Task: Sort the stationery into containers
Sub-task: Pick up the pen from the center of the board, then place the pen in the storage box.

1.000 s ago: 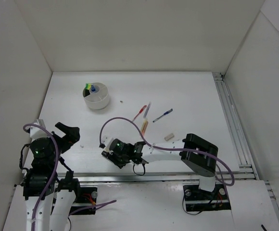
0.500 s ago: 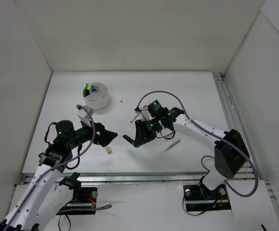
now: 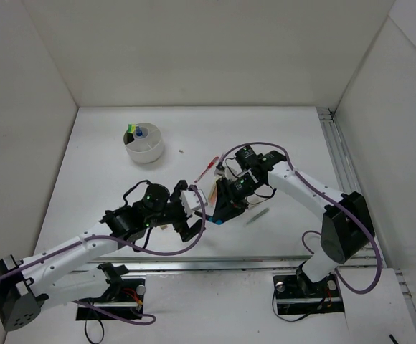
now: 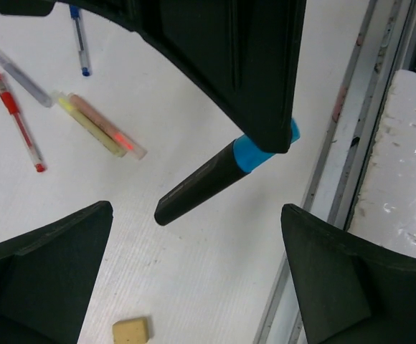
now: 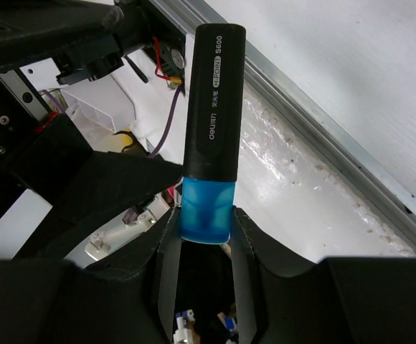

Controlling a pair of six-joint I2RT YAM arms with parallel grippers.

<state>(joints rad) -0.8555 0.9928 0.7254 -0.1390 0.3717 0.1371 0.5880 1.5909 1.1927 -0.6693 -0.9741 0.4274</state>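
Overhead, the highlighter (image 5: 213, 100) barely shows; right gripper (image 5: 205, 223) clamps its blue end, left gripper (image 4: 197, 236) spread wide

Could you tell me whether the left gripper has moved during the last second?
Yes. The open left gripper swung rightward, from left of the round white divided bowl to right of it.

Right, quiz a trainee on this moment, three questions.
1. True or false: the left gripper is shut on the blue-ended highlighter.
2. The right gripper pinches the highlighter by: A) the black body, B) the blue end, C) nothing.
3. Fill in: the beige eraser lies on the ___.
Key: 1 false, its jaws stand open; 2 B; 3 table.
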